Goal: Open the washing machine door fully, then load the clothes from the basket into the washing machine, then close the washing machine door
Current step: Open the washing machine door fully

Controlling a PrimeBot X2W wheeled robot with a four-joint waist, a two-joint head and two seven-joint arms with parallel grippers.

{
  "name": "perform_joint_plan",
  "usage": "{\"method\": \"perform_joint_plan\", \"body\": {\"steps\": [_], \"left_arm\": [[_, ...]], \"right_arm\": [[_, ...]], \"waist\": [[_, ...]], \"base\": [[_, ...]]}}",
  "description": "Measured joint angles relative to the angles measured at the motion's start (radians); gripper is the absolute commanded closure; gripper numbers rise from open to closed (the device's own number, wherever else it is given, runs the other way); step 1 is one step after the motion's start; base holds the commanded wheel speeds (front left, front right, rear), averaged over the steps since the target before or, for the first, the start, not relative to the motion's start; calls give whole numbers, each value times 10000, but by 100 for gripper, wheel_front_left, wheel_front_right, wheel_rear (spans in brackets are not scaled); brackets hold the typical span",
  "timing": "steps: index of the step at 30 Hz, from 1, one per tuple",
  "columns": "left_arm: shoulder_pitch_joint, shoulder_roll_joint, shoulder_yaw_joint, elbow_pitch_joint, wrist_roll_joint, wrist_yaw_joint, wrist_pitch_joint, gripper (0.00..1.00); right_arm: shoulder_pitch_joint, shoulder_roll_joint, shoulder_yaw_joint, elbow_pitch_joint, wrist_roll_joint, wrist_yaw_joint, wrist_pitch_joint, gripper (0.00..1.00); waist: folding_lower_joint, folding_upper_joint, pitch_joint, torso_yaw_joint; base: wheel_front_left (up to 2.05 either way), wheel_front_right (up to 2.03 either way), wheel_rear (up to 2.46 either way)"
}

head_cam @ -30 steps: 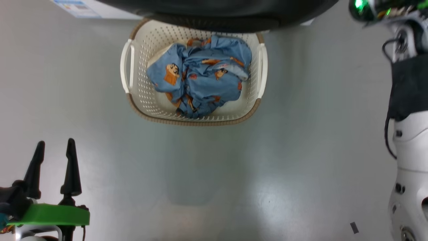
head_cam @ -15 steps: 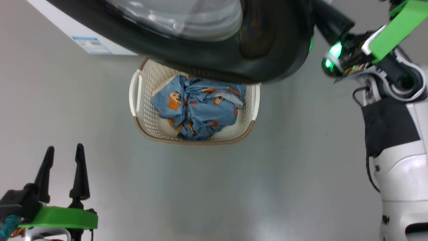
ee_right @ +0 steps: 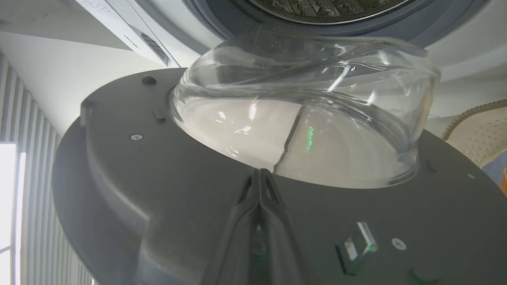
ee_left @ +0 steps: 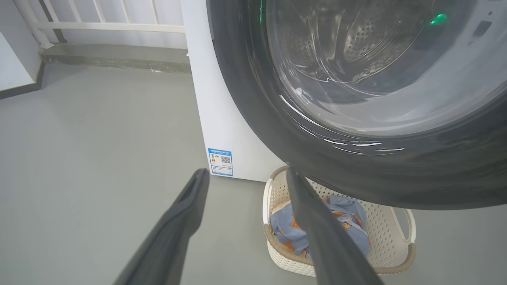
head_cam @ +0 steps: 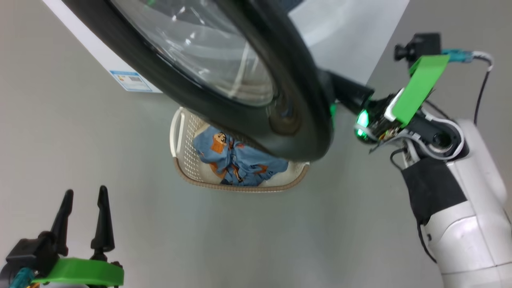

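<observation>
The glossy black washing machine door (head_cam: pixel 208 72) stands partly swung out from the white washing machine (head_cam: pixel 100 52), its glass bowl (ee_right: pixel 301 130) bulging toward the drum (ee_right: pixel 328 8). My right gripper (head_cam: pixel 340 90) is shut, fingers together, and lies flat on the door's grey inner face (ee_right: pixel 158 190) beside the bowl; its tips (ee_right: pixel 259 172) meet at the bowl's rim. Under the door on the floor sits the cream basket (head_cam: pixel 240 186) holding the blue printed clothes (head_cam: pixel 236 162). My left gripper (head_cam: pixel 86 190) hangs open and empty at the lower left, well short of the basket (ee_left: pixel 392 237).
Grey floor (head_cam: pixel 280 240) spreads before the basket. A blue label (ee_left: pixel 220 161) marks the machine's lower front corner. A white railing (ee_left: pixel 99 27) and a low step (ee_left: pixel 115 59) run along the back. My right forearm (head_cam: pixel 452 192) stands at the right.
The head camera has tilted up, so the whole picture has shifted. The door stands further out from the machine, with my shut right gripper still behind its edge. The left gripper stays open.
</observation>
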Motion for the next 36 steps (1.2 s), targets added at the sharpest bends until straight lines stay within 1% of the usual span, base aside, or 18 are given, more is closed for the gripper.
{"method": "perform_joint_plan", "body": {"steps": [8,15,17,22,31,36], "left_arm": [[227,-25,142,36,61,0,0,0],[296,-58,128,92,-75,0,0,0],[306,-58,130,123,-115,0,0,0],[311,-59,136,178,-115,0,0,0],[395,-63,197,222,-127,0,0,0],[464,-63,104,251,-134,0,0,0]], "right_arm": [[481,115,901,33,207,0,596,100],[965,150,1778,-215,623,0,723,100],[1075,140,2165,-291,930,0,715,100],[1320,159,3252,-564,1521,0,303,100],[1635,157,4702,-660,2289,0,-702,100],[1637,148,5315,-656,2824,0,-1371,100]], "waist": [[0,0,-513,106],[0,0,-839,200],[0,0,-923,225],[-1,0,-1131,280],[0,0,-1568,550],[-1,0,-1764,698]], "base": [[0,0,0],[0,0,0],[0,0,0],[0,0,0],[0,0,0],[0,0,0]]}}
